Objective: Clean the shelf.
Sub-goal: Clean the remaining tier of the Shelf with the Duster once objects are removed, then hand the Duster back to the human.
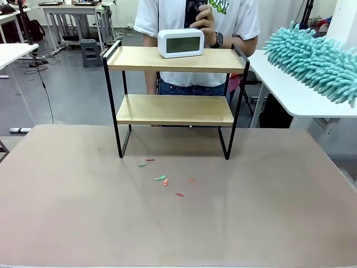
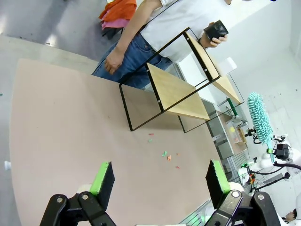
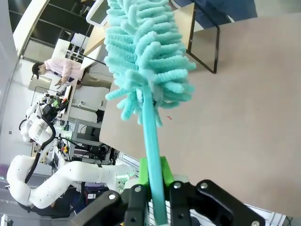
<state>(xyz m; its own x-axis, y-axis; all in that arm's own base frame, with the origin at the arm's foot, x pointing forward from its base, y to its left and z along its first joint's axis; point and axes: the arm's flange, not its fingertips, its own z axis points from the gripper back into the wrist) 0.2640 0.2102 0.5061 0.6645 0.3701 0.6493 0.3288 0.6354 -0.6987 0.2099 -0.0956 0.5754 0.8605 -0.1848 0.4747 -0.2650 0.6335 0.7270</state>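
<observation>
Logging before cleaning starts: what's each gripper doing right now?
Left gripper: open, holding nothing.
Right gripper: shut on the fluffy teal microfibre duster, by its handle.

From my fixed front camera between the arms, I am looking across the table [image 1: 251,212] at the shelf [image 1: 174,110] and the person [image 1: 234,22] standing behind it. My left wrist camera is looking down from higher and farther back past my left gripper [image 2: 159,178], rolled so the same table and shelf are leaning sideways. My right wrist camera is sitting close behind my right gripper [image 3: 153,172], facing along the duster [image 3: 146,52] and sharing one shelf corner and the tabletop.
</observation>
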